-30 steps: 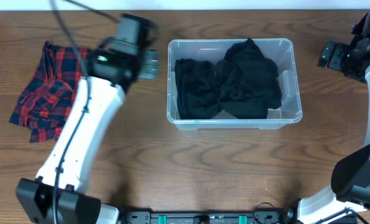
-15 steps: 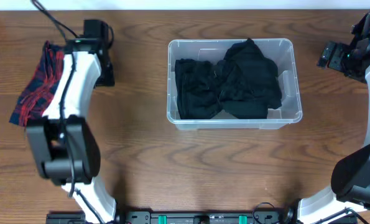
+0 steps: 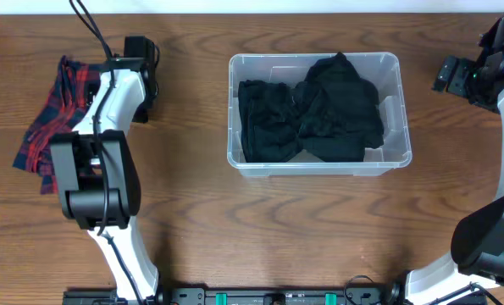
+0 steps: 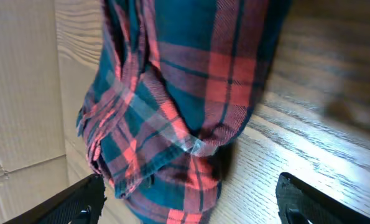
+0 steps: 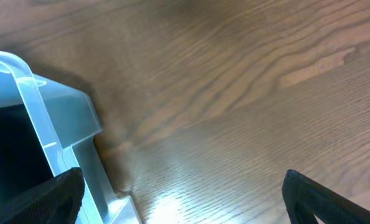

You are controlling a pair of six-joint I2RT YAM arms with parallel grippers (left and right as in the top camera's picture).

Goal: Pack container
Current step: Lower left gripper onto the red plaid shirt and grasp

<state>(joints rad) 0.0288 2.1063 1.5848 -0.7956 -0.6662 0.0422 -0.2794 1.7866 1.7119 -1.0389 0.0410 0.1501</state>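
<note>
Wooden table point(image 3: 277, 229) carrying container point(image 3: 319, 166) at centre, black clothes point(image 3: 311, 119) inside; plaid shirt point(image 4: 172, 93) leftward, likely soft, limp, light; best pinched at bunched fold; left jaws wide near it; right jaws wide, empty.

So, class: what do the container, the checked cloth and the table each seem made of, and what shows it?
Container: probably clear glossy plastic; its smooth rim catches the light.
Checked cloth: soft matte woven fabric, perhaps flannel; it folds and creases.
Table: wood or wood-look laminate; grain lines, slight sheen.
</note>
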